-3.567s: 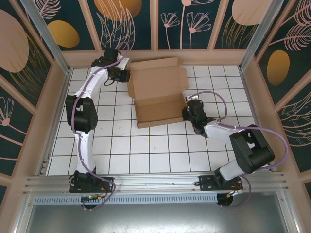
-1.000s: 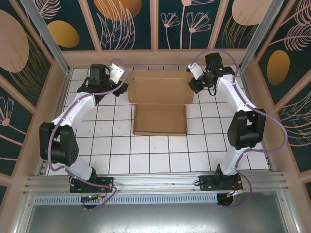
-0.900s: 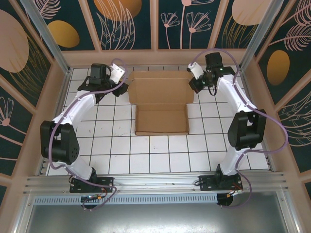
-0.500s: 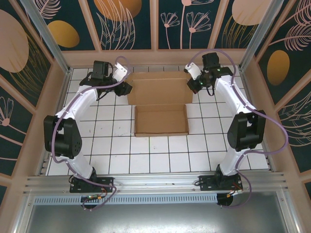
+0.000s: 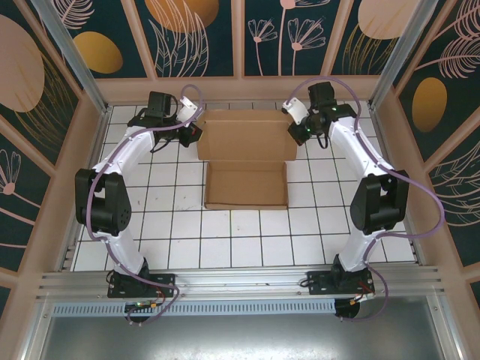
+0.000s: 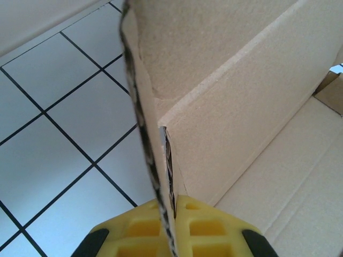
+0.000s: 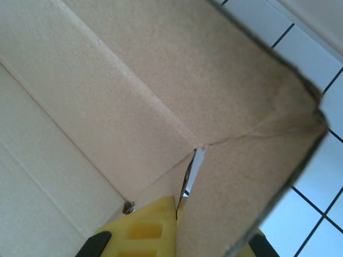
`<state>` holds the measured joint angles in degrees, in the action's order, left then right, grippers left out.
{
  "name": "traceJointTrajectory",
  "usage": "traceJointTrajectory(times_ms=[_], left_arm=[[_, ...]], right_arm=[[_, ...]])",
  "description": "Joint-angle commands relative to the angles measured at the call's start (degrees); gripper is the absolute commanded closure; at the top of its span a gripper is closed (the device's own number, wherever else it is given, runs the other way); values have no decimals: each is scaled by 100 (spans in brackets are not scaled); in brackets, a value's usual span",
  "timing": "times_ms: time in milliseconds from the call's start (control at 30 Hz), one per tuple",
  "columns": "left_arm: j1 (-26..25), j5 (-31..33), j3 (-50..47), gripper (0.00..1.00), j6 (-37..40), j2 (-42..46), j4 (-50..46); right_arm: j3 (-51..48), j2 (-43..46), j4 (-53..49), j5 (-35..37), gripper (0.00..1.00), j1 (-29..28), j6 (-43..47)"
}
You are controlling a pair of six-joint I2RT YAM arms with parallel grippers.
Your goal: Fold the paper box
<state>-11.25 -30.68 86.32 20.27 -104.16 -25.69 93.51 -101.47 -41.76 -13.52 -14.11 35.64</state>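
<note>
The paper box (image 5: pixel 246 139) lies at the back middle of the tiled floor, brown and unprinted, with its wide rear panel laid open and a shallower tray part (image 5: pixel 246 186) in front. My left gripper (image 5: pixel 193 133) is at the box's left side, shut on the upright side flap (image 6: pixel 140 107); its yellow fingers (image 6: pixel 134 227) pinch the corrugated edge. My right gripper (image 5: pixel 296 131) is at the box's right side, shut on the right side flap (image 7: pixel 252 176), with a yellow finger (image 7: pixel 144 230) pressed against the cardboard. The inside of the box (image 7: pixel 107 80) runs away to the left.
White tiles (image 5: pixel 247 232) stretch free in front of the box toward the arm bases. A wooden back wall (image 5: pixel 240 88) stands close behind the box. Slanted metal posts (image 5: pixel 75 60) flank the sides, and a metal rail (image 5: pixel 240 281) runs along the near edge.
My left gripper has risen a little and turned at the box's left flap and is shut on it. The right gripper has moved up and toward the back wall, and has shut on the right flap. The box shifted a little.
</note>
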Motion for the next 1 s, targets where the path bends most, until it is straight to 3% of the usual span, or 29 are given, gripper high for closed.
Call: traceJointTrajectory(times_ms=[0,400,600,733,833,967], left_arm=[[-36,-392,124,92,-93,27,106],[-62,-377,116,83,57,95,-176],[-58,-397,82,100,74,159,-217],[-85,-315,102,100,58,156,-196],[-171,-45,-133,100,-75,328,275],[-443,696,-783,100,-505,772,1603]], right_arm=[[-96,302,76,215,100,-202,57],[-130,275,185,490,100,-254,-39],[-113,225,211,464,100,-273,-153],[-175,302,292,530,100,-324,-229],[-227,369,705,930,100,-362,-755],[-296,421,1328,1412,100,-407,-1816]])
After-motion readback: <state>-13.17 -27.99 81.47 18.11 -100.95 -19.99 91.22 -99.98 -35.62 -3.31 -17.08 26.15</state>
